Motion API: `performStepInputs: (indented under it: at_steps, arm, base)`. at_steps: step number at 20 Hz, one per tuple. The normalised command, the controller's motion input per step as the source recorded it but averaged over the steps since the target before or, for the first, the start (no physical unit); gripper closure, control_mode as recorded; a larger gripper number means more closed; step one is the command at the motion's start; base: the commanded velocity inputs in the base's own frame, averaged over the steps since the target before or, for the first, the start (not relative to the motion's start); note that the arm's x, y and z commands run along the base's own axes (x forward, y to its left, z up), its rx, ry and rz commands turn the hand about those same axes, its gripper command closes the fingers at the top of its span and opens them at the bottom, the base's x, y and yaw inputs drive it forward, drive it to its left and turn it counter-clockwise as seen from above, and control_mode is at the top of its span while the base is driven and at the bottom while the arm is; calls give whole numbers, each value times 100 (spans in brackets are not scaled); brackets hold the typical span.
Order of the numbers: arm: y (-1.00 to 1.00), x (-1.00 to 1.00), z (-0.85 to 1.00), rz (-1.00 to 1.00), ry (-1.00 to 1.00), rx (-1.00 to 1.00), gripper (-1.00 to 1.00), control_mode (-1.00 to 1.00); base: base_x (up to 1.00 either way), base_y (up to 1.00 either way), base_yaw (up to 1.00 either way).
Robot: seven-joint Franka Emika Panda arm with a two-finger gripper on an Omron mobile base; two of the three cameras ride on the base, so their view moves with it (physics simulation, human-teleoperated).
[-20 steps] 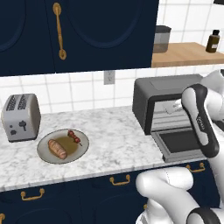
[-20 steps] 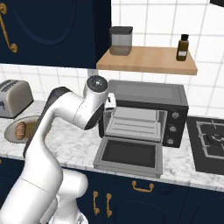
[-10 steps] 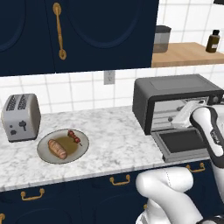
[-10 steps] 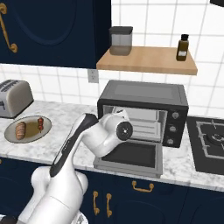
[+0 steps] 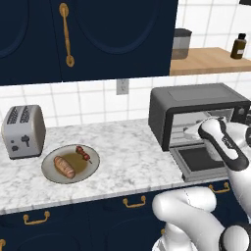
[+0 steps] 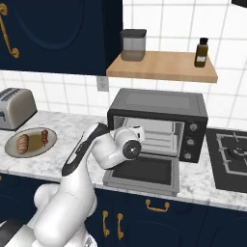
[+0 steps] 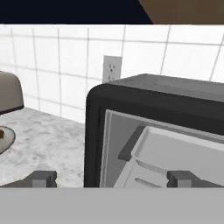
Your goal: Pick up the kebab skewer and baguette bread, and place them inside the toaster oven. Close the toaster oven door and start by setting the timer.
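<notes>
White wall tiles backed a marble tabletop [image 5: 127, 162] under dark blue cabinets. On a grey plate [image 5: 71, 164] at 9 o'clock of the tabletop lay the baguette bread [image 5: 64, 167], with the kebab skewer [image 5: 83, 154] just beside it at its 2 o'clock. A silver toaster [image 5: 23, 131] stood near the plate at its 11 o'clock. At 3 o'clock stood the toaster oven [image 6: 159, 123], its door [image 6: 142, 173] dropped flat and open, a pale tray [image 7: 175, 153] visible inside. The gripper [image 7: 111, 178] hovered before the oven's left front edge, jaws spread wide, holding nothing.
</notes>
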Motion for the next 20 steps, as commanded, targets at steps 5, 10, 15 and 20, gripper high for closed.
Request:
performStepInputs:
  at_steps: [5,10,15,20]
  arm:
    - [-60,38,-12,1,0,14,-100,-100]
    - [-24,14,-12,11,-4,13,-100,-100]
    - [-3,43,-9,7,-14,6,-100,-100]
    - [0,35,-21,0,-8,0,-100,-100]
  base:
    - [0,0,0]
    - [0,0,0]
    - [0,0,0]
    - [0,0,0]
